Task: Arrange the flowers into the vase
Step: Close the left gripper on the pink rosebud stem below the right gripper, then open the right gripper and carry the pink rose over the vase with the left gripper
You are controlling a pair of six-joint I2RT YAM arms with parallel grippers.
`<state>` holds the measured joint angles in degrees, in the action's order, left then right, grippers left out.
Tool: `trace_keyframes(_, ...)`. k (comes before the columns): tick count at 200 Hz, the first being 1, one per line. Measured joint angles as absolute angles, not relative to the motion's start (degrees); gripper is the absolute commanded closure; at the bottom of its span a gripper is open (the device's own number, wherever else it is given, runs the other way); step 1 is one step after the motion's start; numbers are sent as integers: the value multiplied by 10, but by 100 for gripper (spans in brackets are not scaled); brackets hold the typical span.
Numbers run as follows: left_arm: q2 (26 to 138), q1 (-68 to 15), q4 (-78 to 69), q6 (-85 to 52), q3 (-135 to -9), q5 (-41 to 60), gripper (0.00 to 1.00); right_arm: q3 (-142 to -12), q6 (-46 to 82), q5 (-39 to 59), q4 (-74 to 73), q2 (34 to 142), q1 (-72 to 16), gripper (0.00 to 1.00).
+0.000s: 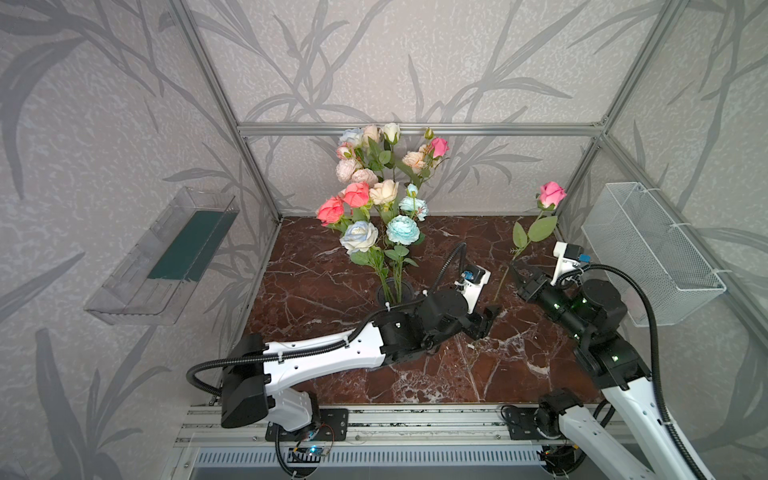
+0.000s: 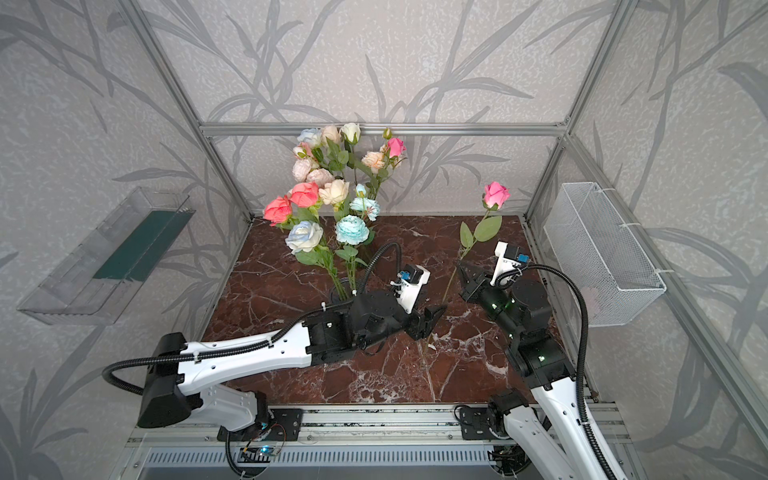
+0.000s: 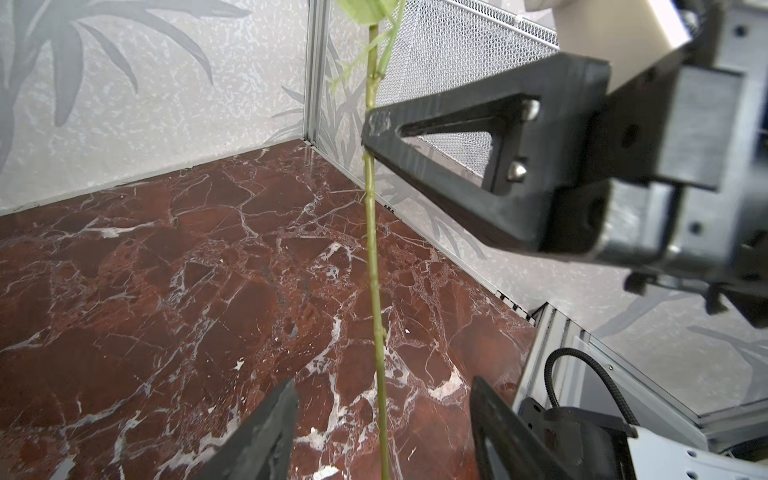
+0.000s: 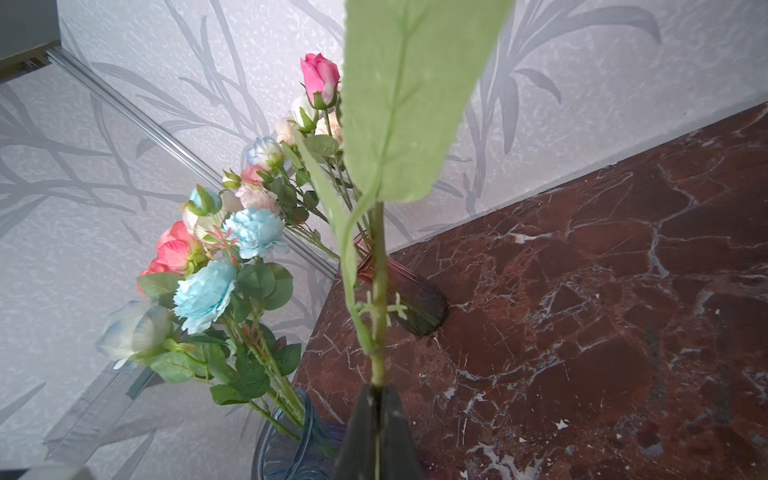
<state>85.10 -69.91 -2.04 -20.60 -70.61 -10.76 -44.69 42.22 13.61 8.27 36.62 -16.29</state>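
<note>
I had right claw (image 1: 515, 269) clamped on the rose stem (image 3: 374, 257), near-upright; left claw (image 3: 382, 399) part-open, straddling stem below it.

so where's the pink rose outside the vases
The pink rose stands right of the bouquets in both top views, stem pinched by the right gripper.

We see L arm stretched high from the counter's front-left corner to mid-counter, wrist rolled. Its left claw (image 1: 486, 318) is open, w/ jaws apart either side of the rose stem (image 3: 374, 270), not touching it. R arm rises from the front-right corner, elbow bent, w/ right claw (image 1: 515, 272) pinched onto that stem.
</note>
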Motion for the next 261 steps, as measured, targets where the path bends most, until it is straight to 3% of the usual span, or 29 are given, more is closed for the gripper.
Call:
trace_keyframes(20, 877, -692, -23, -208, -733, -105, 47, -445, 428, 153, 81, 360, -163, 100)
trace_keyframes(48, 892, -676, -32, -220, -741, -89, 69, -437, 434, 168, 80, 353, -164, 100)
trace_keyframes(69, 897, -661, -35, -230, -741, -77, 77, -431, 436, 175, 79, 350, -164, 100)
trace_keyframes(101, 899, -649, -37, -241, -741, -63, 80, -428, 440, 185, 76, 351, -164, 100)
trace_keyframes(177, 903, -647, -44, -241, -741, -37, 100, -424, 446, 198, 70, 350, -166, 100)
trace_keyframes(218, 904, -646, -44, -237, -741, -35, 100, -424, 445, 209, 66, 350, -166, 70)
trace_keyframes(261, 878, -645, -24, -200, -740, -62, 100, -424, 435, 217, 69, 324, -166, 61)
